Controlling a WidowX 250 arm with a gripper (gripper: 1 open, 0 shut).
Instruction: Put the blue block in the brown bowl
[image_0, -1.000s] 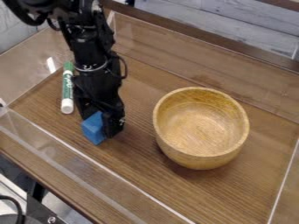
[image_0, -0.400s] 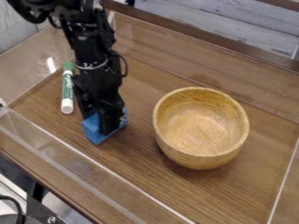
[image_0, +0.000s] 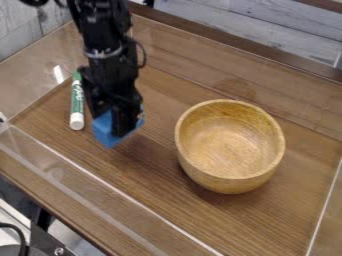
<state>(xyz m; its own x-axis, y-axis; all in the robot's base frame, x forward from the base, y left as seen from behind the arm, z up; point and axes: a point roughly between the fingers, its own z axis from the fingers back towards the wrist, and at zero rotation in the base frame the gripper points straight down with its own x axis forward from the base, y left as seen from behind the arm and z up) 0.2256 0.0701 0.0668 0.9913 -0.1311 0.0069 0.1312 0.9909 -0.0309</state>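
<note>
Leftmost, a green-and-white marker pen lies on the wooden table; beside it the gripper points down, clamped tight on the blue block; the brown bowl sits apart to the right

The block is left of the bowl, marker just left of it, the block held just above the table
</note>
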